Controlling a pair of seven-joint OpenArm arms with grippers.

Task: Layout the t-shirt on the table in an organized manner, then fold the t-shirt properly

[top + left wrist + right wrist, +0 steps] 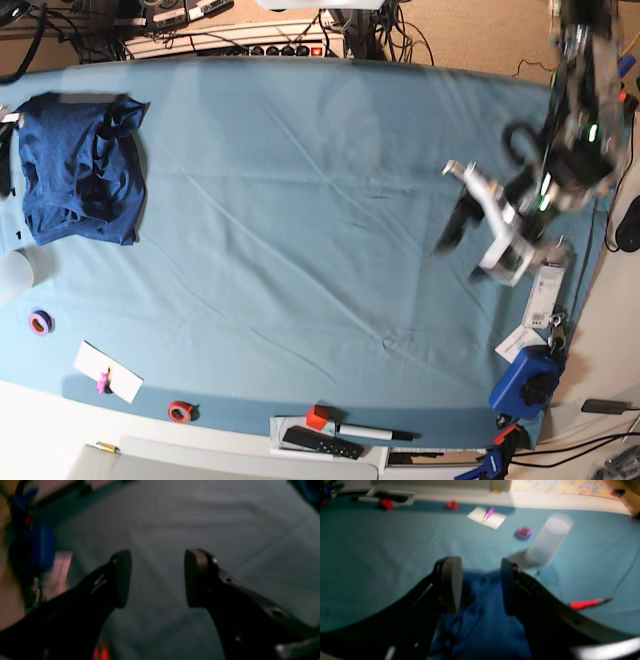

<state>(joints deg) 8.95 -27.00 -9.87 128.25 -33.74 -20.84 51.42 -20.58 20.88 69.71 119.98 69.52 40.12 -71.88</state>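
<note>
Both grippers (157, 578) (481, 585) gape (right over t-shirt (485, 620)), white cup (546, 542) just beyond.

Mostly teal and navy on my screens.

The table (300, 220) is covered in a light teal-blue cloth with a white front edge. The t-shirt (78, 168) reads as dark navy with a heathered fleck from the base camera, and a brighter blue on the right wrist feed. Both grippers, left (157, 578) and right (481, 585), have black fingers. I also see a purple tape ring (40, 322), a red tape ring (180, 410), a white paper (108, 372) with a pink clip (102, 380) on it, a translucent whitish cup (546, 542), a red-handled tool (586, 603), a blue clamp (527, 380) and a small red block (317, 417).
</note>
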